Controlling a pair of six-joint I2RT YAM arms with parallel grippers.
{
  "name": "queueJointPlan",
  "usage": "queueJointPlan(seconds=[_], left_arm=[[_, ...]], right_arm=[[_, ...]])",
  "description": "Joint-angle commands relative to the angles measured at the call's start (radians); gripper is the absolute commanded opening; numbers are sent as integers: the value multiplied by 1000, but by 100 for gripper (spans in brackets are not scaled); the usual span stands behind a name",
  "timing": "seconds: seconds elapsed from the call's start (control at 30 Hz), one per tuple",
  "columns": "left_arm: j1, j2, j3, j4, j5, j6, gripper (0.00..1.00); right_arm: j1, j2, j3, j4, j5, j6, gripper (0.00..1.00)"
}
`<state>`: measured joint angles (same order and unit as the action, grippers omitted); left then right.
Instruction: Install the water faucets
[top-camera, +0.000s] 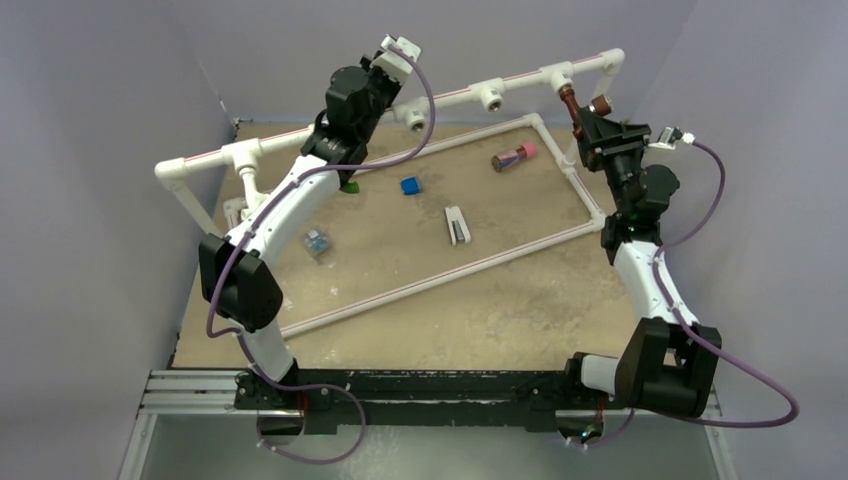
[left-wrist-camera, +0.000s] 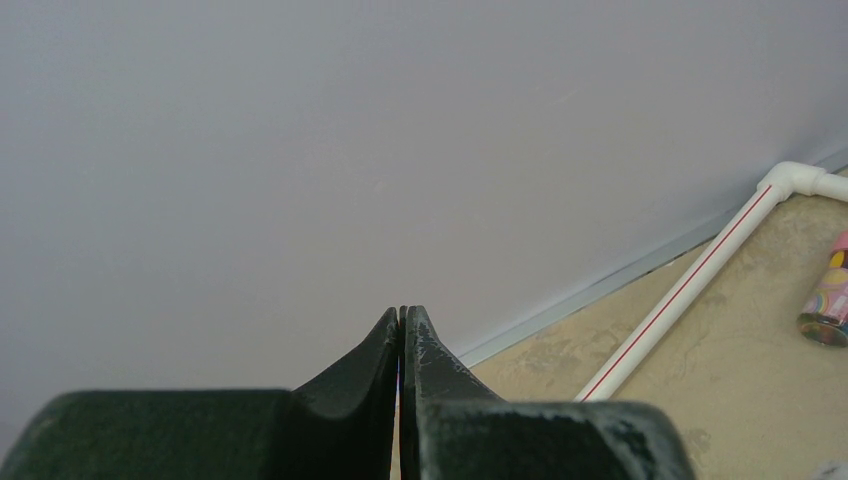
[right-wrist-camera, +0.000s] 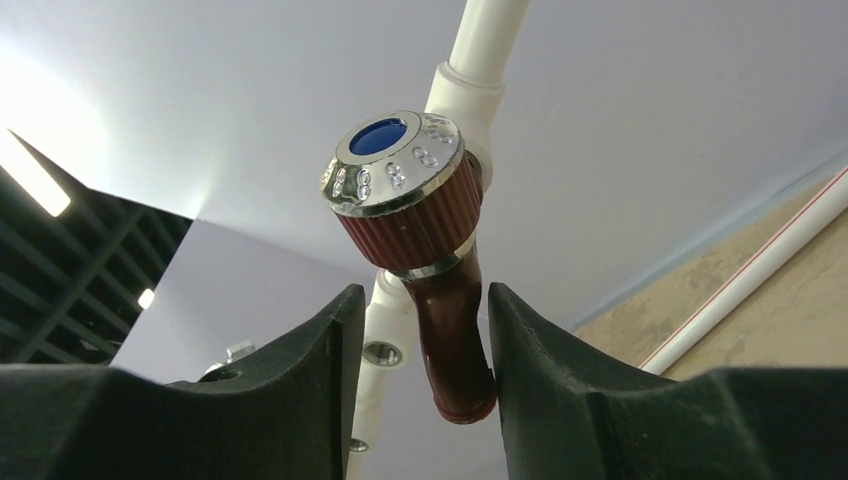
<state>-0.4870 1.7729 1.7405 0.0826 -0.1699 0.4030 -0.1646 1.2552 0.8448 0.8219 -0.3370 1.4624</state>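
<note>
- Right gripper (right-wrist-camera: 422, 292) jaws stand parted either side of the red faucet (right-wrist-camera: 405, 200); I see a gap on the left finger's side, and the right finger sits just beside or touching the spout, so nothing is clamped.
- That faucet hangs off the T-fitting (right-wrist-camera: 465, 95) at about 1 o'clock of the table (top-camera: 480, 310), knob toward my wrist camera, spout down; I judge it threaded in and bearing its own weight, which is why loose jaws suit it.
- Left gripper (left-wrist-camera: 402, 312) is clenched on nothing, raised toward the wall; I read that as parked clear of the rail (top-camera: 520, 78).
- Green faucet (top-camera: 349, 186) lies on the table at 10 o'clock, half under the left arm; I cannot pick out the white one.
- Bare sockets show on the rail at 12 o'clock; I judge the green one goes there next.
</note>
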Motion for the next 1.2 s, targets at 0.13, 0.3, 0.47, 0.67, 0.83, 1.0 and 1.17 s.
queueJointPlan(seconds=[0.13, 0.3, 0.47, 0.67, 0.83, 1.0, 1.17], left_arm=[[-80, 37, -58, -164, 102, -46, 0], [-80, 39, -59, -164, 101, -43, 0], [-81, 38, -59, -165, 100, -42, 0], [-81, 39, -59, -164, 98, -40, 0], [-81, 39, -59, -162, 96, -38, 0], [-82, 39, -59, -162, 95, -37, 0], [-82, 39, -59, -162, 94, -37, 0]], right_arm=[[12, -16, 73, -74, 25, -55, 50], [11, -7, 87, -80, 55, -53, 49], [12, -7, 101, -84, 81, -59, 48], [10, -4, 97, -72, 88, -45, 32], [7, 1, 77, -37, 85, -5, 19], [4, 10, 60, 4, 63, 38, 4], [4, 28, -5, 103, 40, 157, 0]])
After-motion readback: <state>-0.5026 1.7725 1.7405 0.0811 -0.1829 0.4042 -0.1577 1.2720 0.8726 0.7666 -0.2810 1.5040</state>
